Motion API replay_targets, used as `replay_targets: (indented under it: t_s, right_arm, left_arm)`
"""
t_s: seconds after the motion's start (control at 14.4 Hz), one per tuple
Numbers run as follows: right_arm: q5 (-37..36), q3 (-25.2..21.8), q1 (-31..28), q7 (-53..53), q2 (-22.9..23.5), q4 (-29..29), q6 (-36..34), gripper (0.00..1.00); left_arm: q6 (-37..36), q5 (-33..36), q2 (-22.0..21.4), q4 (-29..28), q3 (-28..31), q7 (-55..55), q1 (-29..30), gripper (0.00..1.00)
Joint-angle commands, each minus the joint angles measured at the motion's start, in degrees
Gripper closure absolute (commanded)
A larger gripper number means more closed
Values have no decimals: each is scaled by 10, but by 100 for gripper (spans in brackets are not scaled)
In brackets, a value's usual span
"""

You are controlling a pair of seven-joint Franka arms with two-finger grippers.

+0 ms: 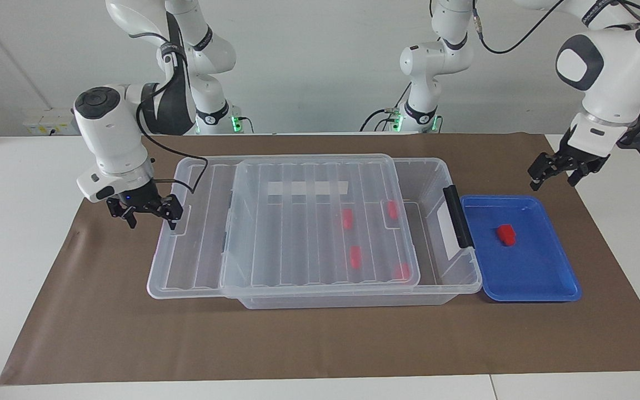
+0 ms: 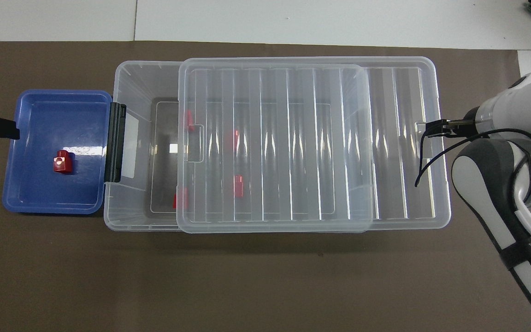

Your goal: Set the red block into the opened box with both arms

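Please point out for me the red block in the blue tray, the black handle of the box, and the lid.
red block (image 1: 506, 234), facing view, on its top face.
black handle (image 1: 458, 216), facing view, on the middle of the bar.
lid (image 2: 385, 147), overhead view, on a clear rib near the right arm's end.

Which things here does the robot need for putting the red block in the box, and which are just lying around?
Needed:
red block on the blue tray
box
lid
right gripper
left gripper

Lying around:
four red blocks already in the box
brown mat
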Motion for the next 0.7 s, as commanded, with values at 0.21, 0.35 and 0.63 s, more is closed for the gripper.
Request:
replay_targets:
  t_s: [0.21,0.35,0.63]
  right_arm:
    - [-15,2,-22,-2,-13,-7,-32,0]
    - [-15,-1,-24,-3,-18,-6,-40,0]
    - [-15,-1,-30,-4,-27,6,-71,0]
  left_arm:
    - [197,-2,39,-115,-5,22,11,0]
    - [208,-3,59,-117,-4,22,14,0]
    - [294,-3,96,-160,-4,19,14,0]
